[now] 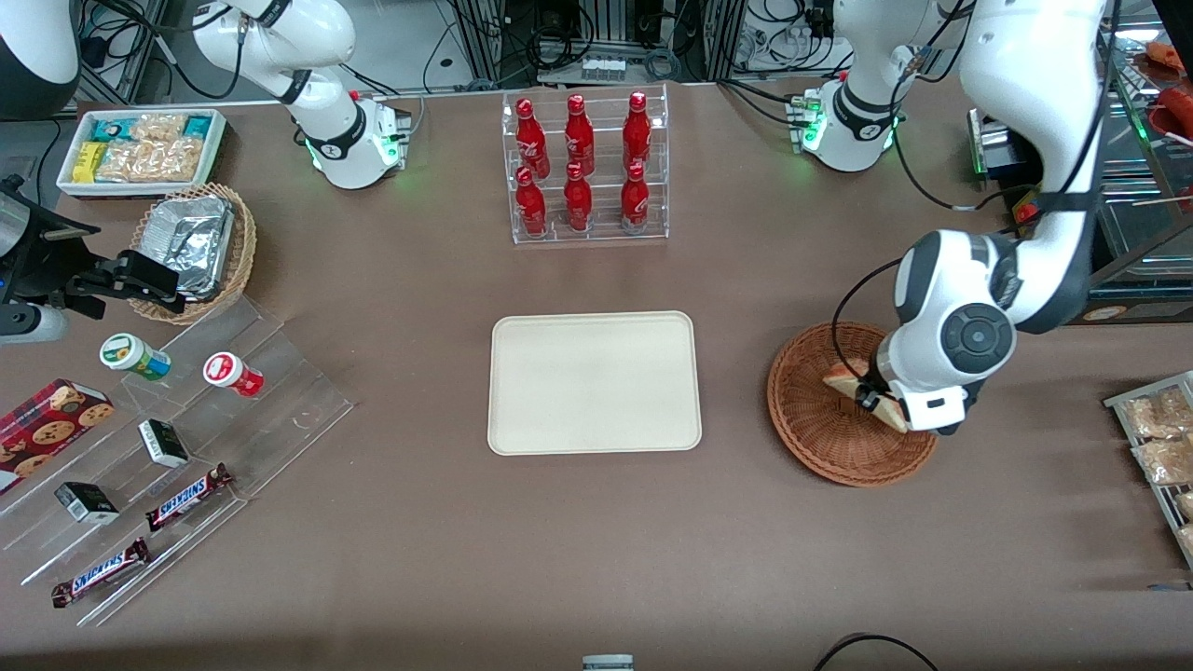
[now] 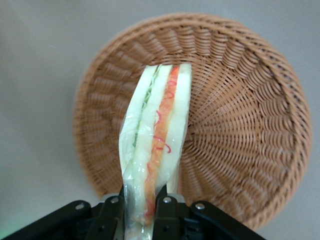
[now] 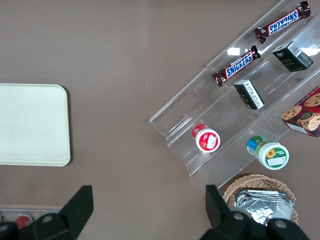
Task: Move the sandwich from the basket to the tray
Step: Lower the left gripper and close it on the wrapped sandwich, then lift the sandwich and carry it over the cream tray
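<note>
The sandwich [image 2: 157, 135], a wrapped wedge of white bread with an orange-red filling stripe, is pinched between my gripper's [image 2: 141, 205] two black fingers. It hangs over the reddish-brown wicker basket [image 2: 235, 125], apparently lifted off its floor. In the front view the gripper [image 1: 876, 396] is over the basket [image 1: 825, 429] with the sandwich [image 1: 843, 377] sticking out beside the wrist. The cream tray [image 1: 595, 382] lies at the table's middle, toward the parked arm from the basket, with nothing on it.
A clear rack of red bottles [image 1: 584, 168] stands farther from the front camera than the tray. A wire rack of packaged snacks [image 1: 1160, 438] sits at the working arm's end. A stepped acrylic display [image 1: 177, 447] with candy bars lies at the parked arm's end.
</note>
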Motion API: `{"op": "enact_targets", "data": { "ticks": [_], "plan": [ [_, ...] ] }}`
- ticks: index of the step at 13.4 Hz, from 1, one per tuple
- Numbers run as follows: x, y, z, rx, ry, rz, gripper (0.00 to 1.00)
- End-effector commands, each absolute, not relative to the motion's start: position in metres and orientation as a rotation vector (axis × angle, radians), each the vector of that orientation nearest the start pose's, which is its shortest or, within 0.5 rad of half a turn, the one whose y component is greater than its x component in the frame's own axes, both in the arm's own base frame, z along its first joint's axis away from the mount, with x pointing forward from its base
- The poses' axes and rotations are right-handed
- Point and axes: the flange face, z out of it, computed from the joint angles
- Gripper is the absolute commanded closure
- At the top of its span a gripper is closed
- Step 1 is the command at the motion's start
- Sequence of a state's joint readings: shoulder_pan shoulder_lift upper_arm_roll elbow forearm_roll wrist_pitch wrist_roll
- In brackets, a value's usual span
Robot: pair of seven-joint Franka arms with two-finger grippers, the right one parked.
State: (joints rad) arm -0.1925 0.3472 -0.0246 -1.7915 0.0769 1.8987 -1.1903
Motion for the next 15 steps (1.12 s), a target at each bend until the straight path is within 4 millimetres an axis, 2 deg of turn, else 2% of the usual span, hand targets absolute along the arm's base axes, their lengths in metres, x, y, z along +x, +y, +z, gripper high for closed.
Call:
{"op": "enact_targets", "data": {
  "ticks": [1,2,4,6,7,9,10,12,13,15],
  "plan": [
    [0.607,-0.164,0.405,-2.664,-1.180,0.196,1.00],
    [0.607,-0.180,0.424,-2.699,-1.119,0.190,1.00],
    [0.602,-0.228,0.444,-2.786,-0.982,0.150,1.00],
    [0.592,-0.276,0.445,-2.842,-0.867,0.120,1.00],
    [0.587,-0.304,0.445,-2.890,-0.734,0.113,1.00],
    [0.575,-0.354,0.429,-2.936,-0.538,0.120,1.00],
    [0.571,-0.371,0.420,-2.953,-0.495,0.107,1.00],
    [0.560,-0.405,0.389,-2.970,-0.351,0.100,1.00],
    [0.553,-0.419,0.368,-2.966,-0.263,0.124,1.00],
    [0.550,-0.434,0.332,-2.971,-0.220,0.133,1.00]
  ]
}}
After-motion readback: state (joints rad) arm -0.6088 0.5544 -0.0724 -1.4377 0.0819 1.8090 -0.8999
